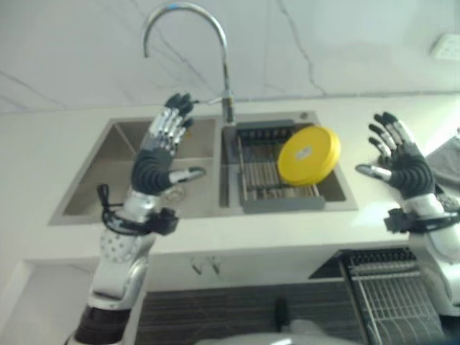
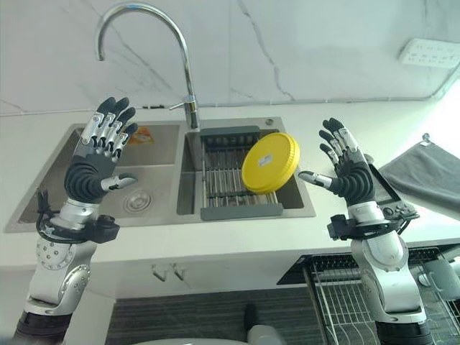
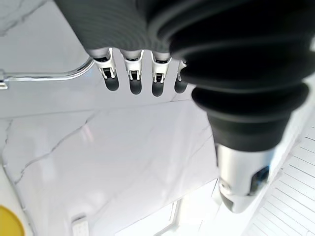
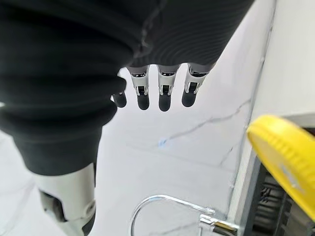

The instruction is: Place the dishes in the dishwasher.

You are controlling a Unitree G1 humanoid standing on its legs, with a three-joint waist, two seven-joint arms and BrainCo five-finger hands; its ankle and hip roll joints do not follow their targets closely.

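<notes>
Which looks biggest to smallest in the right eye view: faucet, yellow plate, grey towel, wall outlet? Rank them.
1. Faucet, tallest by far.
2. Towel and plate: look about alike; the towel is cut off at the view's edge and the plate is tilted, so I won't rank them.
3. Outlet, smallest, though farthest from the camera.

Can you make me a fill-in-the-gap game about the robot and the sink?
1. The plate leaning in the sink rack is coloured ____.
2. Both robot hands, left and right, are raised with fingers ____.
3. The curved tap stands ____ the sink.
4. The grey cloth lies on the robot's ____ side.

Missing words: yellow; open; behind; right
</notes>
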